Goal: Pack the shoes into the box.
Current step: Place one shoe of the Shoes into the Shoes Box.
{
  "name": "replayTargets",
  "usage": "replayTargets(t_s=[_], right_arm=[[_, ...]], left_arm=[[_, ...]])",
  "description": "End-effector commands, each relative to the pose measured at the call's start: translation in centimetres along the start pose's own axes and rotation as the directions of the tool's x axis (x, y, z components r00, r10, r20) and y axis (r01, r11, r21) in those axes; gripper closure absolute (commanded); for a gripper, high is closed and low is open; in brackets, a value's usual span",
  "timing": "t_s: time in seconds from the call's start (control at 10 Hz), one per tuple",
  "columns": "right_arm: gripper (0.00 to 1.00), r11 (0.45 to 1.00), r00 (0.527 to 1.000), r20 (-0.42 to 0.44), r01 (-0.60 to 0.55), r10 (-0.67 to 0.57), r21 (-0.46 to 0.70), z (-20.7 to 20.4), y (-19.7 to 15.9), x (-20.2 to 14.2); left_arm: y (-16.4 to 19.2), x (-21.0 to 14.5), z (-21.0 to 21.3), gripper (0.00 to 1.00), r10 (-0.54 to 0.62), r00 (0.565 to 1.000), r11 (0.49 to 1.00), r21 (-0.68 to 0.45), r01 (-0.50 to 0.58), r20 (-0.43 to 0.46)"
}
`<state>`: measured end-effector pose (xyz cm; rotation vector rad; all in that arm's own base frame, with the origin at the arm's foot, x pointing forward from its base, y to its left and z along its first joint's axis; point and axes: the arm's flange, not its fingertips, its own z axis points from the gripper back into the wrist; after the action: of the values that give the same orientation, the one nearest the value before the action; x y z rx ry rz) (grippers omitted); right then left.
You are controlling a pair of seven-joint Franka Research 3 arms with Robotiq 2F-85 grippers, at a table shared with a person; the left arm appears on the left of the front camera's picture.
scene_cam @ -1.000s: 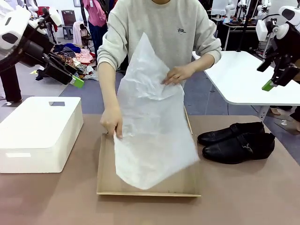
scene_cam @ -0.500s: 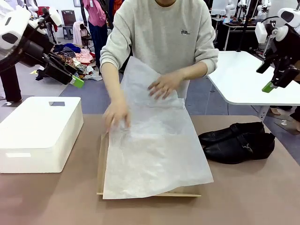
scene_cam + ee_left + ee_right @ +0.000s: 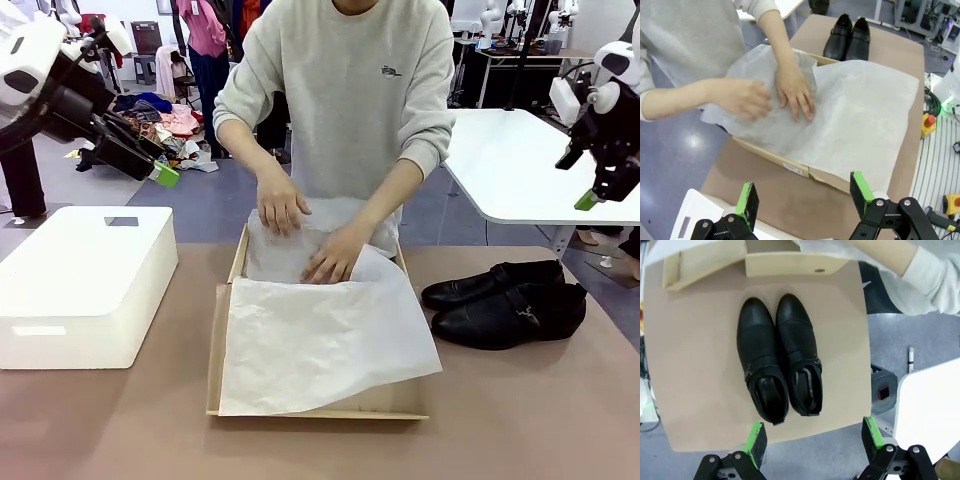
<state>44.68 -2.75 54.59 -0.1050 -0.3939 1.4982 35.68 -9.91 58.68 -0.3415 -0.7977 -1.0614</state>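
Shoes (image 3: 505,303) side by side, long axis across table (image 3: 520,420), toes toward box (image 3: 215,345); left tool (image 3: 804,194), right tool (image 3: 813,436) agape, empty.

place: robot lab | signs: white robot arm (image 3: 38,62), emergency-stop button (image 3: 928,121), clothes (image 3: 170,122) heaped on floor (image 3: 185,210)

Floor of the plain brown cardboard box (image 3: 215,350) is hidden under the white tissue paper sheet (image 3: 320,340). The right wrist view's top edge cuts the box off. In the left wrist view, the person's hand (image 3: 742,97) is motion-blurred.
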Motion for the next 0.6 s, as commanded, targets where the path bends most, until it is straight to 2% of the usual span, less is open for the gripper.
replayTargets(t_s=[0.0,0.5], right_arm=[[0.00,1.000,0.999,-0.024,-0.025,0.025,0.014,-1.9,-1.3,-1.4],[0.00,0.994,1.000,0.002,0.004,-0.004,0.111,-5.7,-3.1,-2.8]], left_arm=[[0.2,-0.1,0.1,0.04,-0.015,1.000,1.000,-0.011,0.015,0.015],[0.2,-0.1,0.1,0.04,-0.015,1.000,1.000,-0.011,0.015,0.015]])
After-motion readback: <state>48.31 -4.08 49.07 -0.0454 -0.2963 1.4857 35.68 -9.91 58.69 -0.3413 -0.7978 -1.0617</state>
